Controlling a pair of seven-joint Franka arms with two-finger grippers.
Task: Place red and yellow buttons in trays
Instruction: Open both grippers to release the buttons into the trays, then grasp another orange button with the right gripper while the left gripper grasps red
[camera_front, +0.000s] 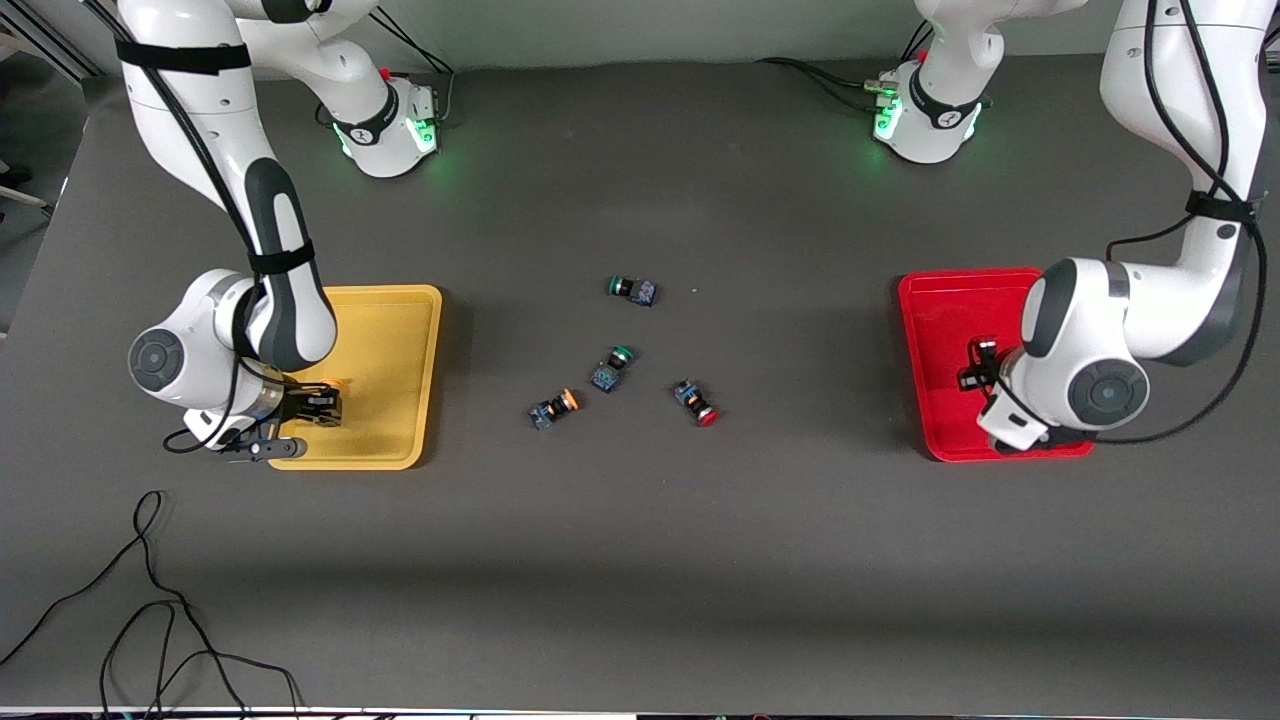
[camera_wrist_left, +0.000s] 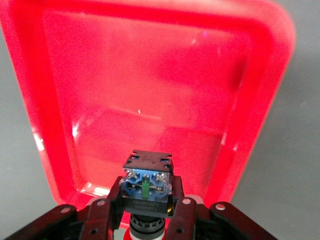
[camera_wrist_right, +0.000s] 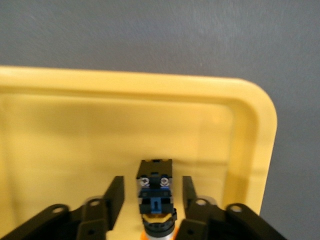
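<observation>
From the front, the right gripper (camera_front: 312, 407) hangs over the yellow tray (camera_front: 400, 370) and the left gripper (camera_front: 985, 368) over the red tray (camera_front: 940, 330). On the table between the trays lie an orange-capped button (camera_front: 555, 408) (cap toward the left arm's end) and a red-capped button (camera_front: 697, 402), cap toward the camera. In the left wrist view the fingers (camera_wrist_left: 182, 210) pinch a button (camera_wrist_left: 146, 186) over the red tray, its terminal end away from the wrist. In the right wrist view the fingers (camera_wrist_right: 112, 197) stand spread beside an orange-capped button in the tray (camera_wrist_right: 156, 200).

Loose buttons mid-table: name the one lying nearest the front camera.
The yellow-capped button. It lies lowest in the front view, beside the red-capped button, with both green-capped buttons farther from the camera.
</observation>
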